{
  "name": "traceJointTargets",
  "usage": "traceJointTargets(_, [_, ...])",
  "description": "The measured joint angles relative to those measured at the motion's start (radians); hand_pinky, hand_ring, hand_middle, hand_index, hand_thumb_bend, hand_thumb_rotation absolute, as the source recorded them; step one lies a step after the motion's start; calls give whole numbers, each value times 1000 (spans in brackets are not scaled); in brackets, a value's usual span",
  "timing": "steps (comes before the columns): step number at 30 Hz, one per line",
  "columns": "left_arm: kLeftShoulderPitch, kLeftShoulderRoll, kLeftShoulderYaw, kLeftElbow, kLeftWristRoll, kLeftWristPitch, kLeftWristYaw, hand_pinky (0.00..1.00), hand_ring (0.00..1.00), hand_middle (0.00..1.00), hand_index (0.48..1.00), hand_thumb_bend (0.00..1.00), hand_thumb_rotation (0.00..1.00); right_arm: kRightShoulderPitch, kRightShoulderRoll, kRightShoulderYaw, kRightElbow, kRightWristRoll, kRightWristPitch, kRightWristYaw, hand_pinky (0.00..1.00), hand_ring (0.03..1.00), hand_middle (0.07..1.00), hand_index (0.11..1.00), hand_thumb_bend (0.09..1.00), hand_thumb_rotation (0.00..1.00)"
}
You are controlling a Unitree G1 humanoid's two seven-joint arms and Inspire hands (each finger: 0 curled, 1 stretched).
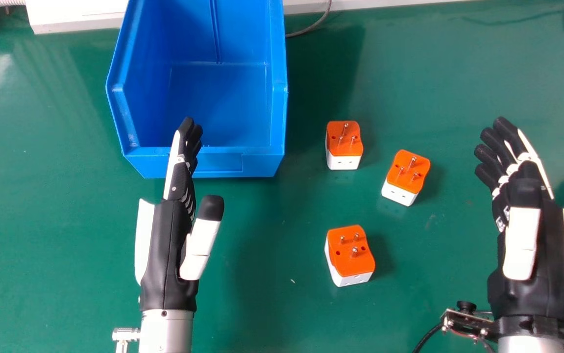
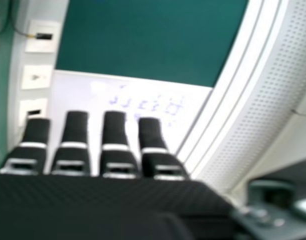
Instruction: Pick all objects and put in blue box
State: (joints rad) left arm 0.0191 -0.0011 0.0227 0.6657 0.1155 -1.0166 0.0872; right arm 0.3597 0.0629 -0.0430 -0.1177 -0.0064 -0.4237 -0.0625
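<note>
The largest thing is the green desk (image 1: 272, 314). At its far edge stands a blue plastic box (image 1: 257, 164), with high side walls and a lower near wall. White equipment (image 1: 76, 12) is along this far edge, and a thin dark cable (image 1: 318, 23) lies just beside the box.

The left hand (image 1: 166, 255) is above the desk, its straight fingers close together and its thumb apart; in the head view its fingertips overlap the near wall of the box. The right hand (image 1: 531, 294) is near the right edge of the head view, with straight fingers slightly spread. A small metal bracket (image 1: 470, 323) is at its wrist.

Three orange and white plug adapters lie between the two hands, pins up. One (image 1: 344, 139) is near the box, whose right side wall stands between it and the inside; another (image 1: 409, 169) is closest to the right hand; the third (image 1: 355, 250) lies farther from the desk's far edge.
</note>
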Motion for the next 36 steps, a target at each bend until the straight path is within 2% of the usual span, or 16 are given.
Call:
traceJointTargets(21, [-1,0,0,0,1,0,1,1000,973,970,965,940,966,7,0,0,-1,-3,0,1,873,864,862,854,787,1000])
traceJointTargets(27, [6,-1,-1,-1,2,0,1,1000,972,969,965,941,968,10,-31,-12,-7,-95,1,-19,860,867,873,871,758,993])
traceJointTargets(32, [12,-2,-1,-5,1,0,0,1000,970,969,965,940,968,38,-102,-38,-83,-255,65,-29,829,863,885,908,748,924])
traceJointTargets(36, [15,-4,-3,-11,1,1,0,1000,968,968,965,943,964,55,-162,-52,-163,-303,160,11,804,868,897,955,757,733])
